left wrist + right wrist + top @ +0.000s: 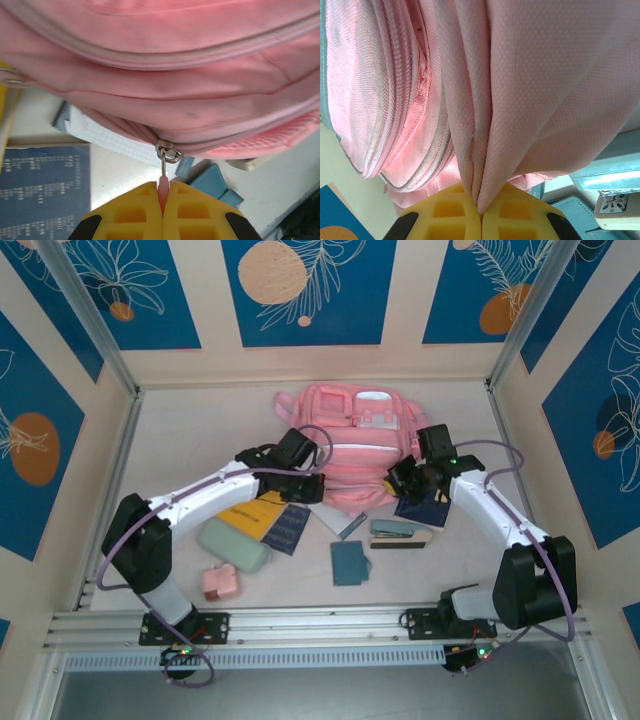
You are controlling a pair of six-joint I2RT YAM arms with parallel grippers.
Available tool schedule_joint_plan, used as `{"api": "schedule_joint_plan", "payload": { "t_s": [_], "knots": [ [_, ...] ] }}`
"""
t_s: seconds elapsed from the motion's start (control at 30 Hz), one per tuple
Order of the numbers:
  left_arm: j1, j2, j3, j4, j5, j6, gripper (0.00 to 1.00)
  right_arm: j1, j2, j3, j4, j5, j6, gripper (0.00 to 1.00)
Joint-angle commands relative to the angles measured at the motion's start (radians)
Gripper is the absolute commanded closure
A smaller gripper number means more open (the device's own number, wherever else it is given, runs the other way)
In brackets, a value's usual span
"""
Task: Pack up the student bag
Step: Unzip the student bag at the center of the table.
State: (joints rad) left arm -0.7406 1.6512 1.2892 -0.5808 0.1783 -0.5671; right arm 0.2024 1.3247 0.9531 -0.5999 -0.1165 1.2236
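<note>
Pinching the pink zip tab (163,186) of the bag (345,440), my left claw (163,197) has its yellow fingers pressed tight together at the bag's near-left corner. The metal slider (168,151) hangs just past my fingertips. I cannot tell how far along the zip it sits. My right claw (480,202) is clamped on a fold of the bag's pink cloth (485,140) at its near-right corner. I judge that the two grips work as a pair. The right one anchors the soft bag so it will not slide or bunch, and the left one is set to draw the slider along and open a pocket. The bag lies in the middle of the table (200,420), toward its far edge, with its front pockets facing up. Between it and the near edge lie the loose things: a green pencil case (233,544), a small pink pouch (221,583), a dark blue booklet (287,528), a teal wallet (348,562) and a stapler (398,531). With all of these outside the bag, I judge that packing has barely begun and that opening the zip comes first.
</note>
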Motion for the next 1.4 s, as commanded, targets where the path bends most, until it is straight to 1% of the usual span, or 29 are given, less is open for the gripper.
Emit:
{"api": "schedule_joint_plan", "payload": {
  "t_s": [0.0, 0.13, 0.2, 0.23, 0.3, 0.33, 0.37, 0.4, 0.47, 0.6, 0.67, 0.77, 0.87, 1.0, 1.17, 1.27, 1.33, 1.37],
  "knots": [
    [0.063, -0.026, -0.022, -0.029, -0.027, -0.010, 1.00, -0.052, -0.025, 0.006, 0.000, 0.070, -0.059, 1.00],
    [0.088, -0.012, -0.020, -0.005, -0.014, -0.028, 1.00, -0.092, 0.002, 0.012, 0.014, 0.054, -0.073, 1.00],
    [0.087, 0.014, 0.008, 0.002, 0.015, -0.028, 1.00, -0.101, 0.027, 0.032, 0.017, 0.035, -0.082, 0.99],
    [0.085, 0.029, 0.020, 0.012, 0.039, -0.034, 1.00, -0.101, 0.036, 0.046, 0.014, 0.028, -0.088, 0.94],
    [0.075, 0.049, 0.046, 0.033, 0.090, -0.044, 1.00, -0.096, 0.051, 0.079, -0.006, 0.010, -0.102, 0.75],
    [0.063, 0.054, 0.064, 0.039, 0.099, -0.043, 1.00, -0.091, 0.052, 0.098, -0.032, 0.015, -0.105, 0.65],
    [0.048, 0.055, 0.080, 0.039, 0.101, -0.038, 1.00, -0.086, 0.050, 0.114, -0.061, 0.024, -0.104, 0.57],
    [0.037, 0.057, 0.095, 0.039, 0.101, -0.033, 1.00, -0.079, 0.041, 0.124, -0.085, 0.035, -0.100, 0.52],
    [0.013, 0.058, 0.127, 0.037, 0.115, -0.024, 1.00, -0.061, 0.004, 0.130, -0.124, 0.061, -0.095, 0.49],
    [-0.032, 0.061, 0.166, 0.032, 0.134, -0.018, 1.00, -0.033, -0.082, 0.114, -0.173, 0.096, -0.078, 0.48],
    [-0.057, 0.061, 0.183, 0.029, 0.138, -0.015, 1.00, -0.019, -0.124, 0.099, -0.179, 0.080, -0.055, 0.48],
    [-0.089, 0.062, 0.207, 0.020, 0.142, -0.013, 1.00, 0.002, -0.158, 0.075, -0.162, 0.017, 0.001, 0.48],
    [-0.111, 0.055, 0.222, 0.014, 0.138, -0.014, 1.00, 0.036, -0.160, 0.081, -0.153, -0.019, 0.057, 0.48],
    [-0.134, 0.050, 0.225, 0.016, 0.137, -0.016, 1.00, 0.093, -0.131, 0.092, -0.126, -0.009, 0.096, 0.47],
    [-0.163, 0.050, 0.217, 0.022, 0.130, -0.019, 1.00, 0.101, -0.056, 0.070, -0.051, -0.058, 0.133, 0.48],
    [-0.168, 0.047, 0.214, 0.015, 0.119, -0.014, 1.00, 0.116, -0.014, 0.075, -0.038, -0.050, 0.139, 0.54],
    [-0.168, 0.041, 0.211, 0.008, 0.102, -0.007, 1.00, 0.122, 0.002, 0.072, -0.031, -0.034, 0.131, 0.63],
    [-0.168, 0.039, 0.213, 0.000, 0.089, -0.002, 1.00, 0.121, 0.007, 0.066, -0.026, -0.025, 0.126, 0.72]
  ]
}}
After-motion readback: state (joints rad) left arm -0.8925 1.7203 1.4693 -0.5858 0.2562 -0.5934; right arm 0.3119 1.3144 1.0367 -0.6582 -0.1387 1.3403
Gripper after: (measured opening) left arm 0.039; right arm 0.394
